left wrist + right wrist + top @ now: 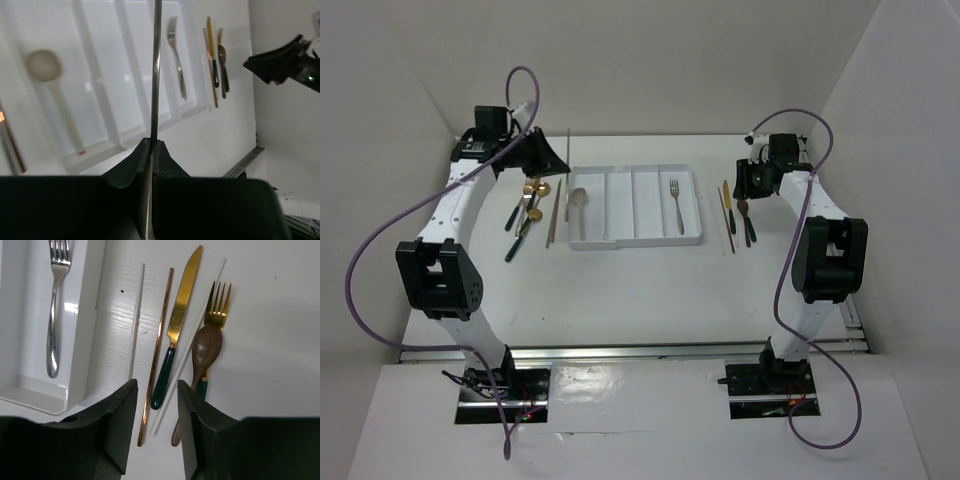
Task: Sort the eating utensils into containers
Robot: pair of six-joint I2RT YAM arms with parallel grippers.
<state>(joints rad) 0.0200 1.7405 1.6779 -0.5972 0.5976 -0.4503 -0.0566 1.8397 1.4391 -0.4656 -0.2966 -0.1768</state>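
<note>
**Silver chopstick held aloft, right arm lining up its pick**

On the far left of the table lies a loose pile (528, 203) of gold-headed spoons with dark handles, untouched, and a brown chopstick (556, 215) lies just beside the tray's left edge. Above them the left gripper (151, 146) is clamped tight on a silver chopstick (156, 70), which sticks straight out from between the pads and, in the left wrist view, crosses over the middle of the tray (620, 205). This is a carry in mid-air: the stick is not in any compartment yet.

The tray holds little so far. A pale spoon (44, 65) lies in the leftmost compartment, a silver fork (52, 315) in the rightmost, and the two middle ones look bare.

Right of the tray a white chopstick (136, 315), a copper chopstick (159, 345), a gold knife (183, 300) with a green handle, a gold fork (219, 302) and a wooden spoon (206, 347) lie side by side, the spoon resting over the fork. The right gripper (156, 385) hovers over them with its jaws apart, straddling the copper chopstick, the knife handle and a white chopstick.

Next, the left arm likely needs to tip the stick flat along a bare middle compartment before letting go. The right must settle on one piece, since three sit between its jaws.
</note>
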